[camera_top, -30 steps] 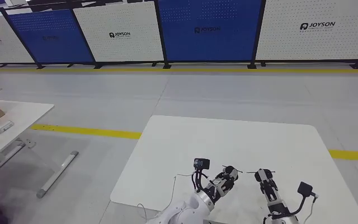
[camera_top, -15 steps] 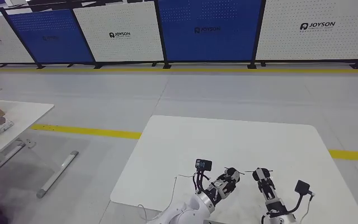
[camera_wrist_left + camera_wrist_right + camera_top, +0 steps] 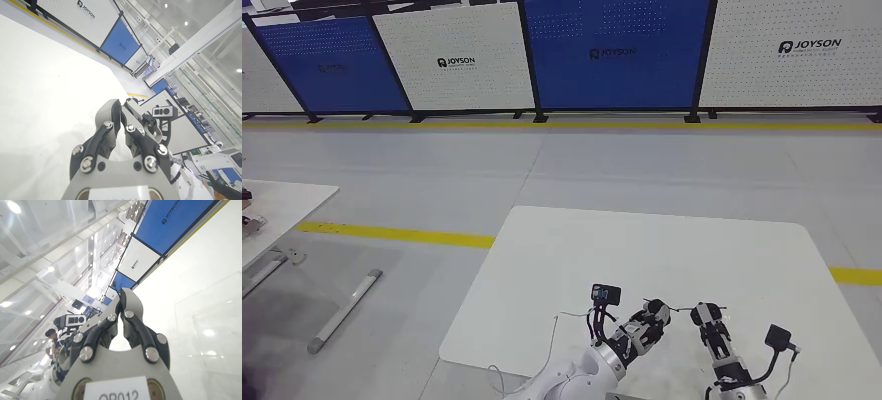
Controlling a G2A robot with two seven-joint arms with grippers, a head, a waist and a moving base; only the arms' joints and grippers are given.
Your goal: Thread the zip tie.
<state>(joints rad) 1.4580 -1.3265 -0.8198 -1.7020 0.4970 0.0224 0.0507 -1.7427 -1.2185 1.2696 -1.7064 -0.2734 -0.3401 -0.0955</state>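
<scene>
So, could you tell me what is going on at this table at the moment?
The robot is working on threading a zip tie. Its right claw is shut on the thin black zip tie, whose end sticks out past the fingertips. The left claw is shut too, close beside it over the near part of the white table. The left claw grips a thin black strip too.

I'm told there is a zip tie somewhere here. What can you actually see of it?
The zip tie is a thin black strip, plastic by the look of it. It is clamped between the shut fingers of the right gripper. A short, slightly bent length pokes out past the fingertips and ends in a small thicker bit. Part of it is hidden between the pads. In the top view the gripper holds it over the white table, pointing toward the left gripper. A thin black strip spans the gap between the two grippers.
</scene>
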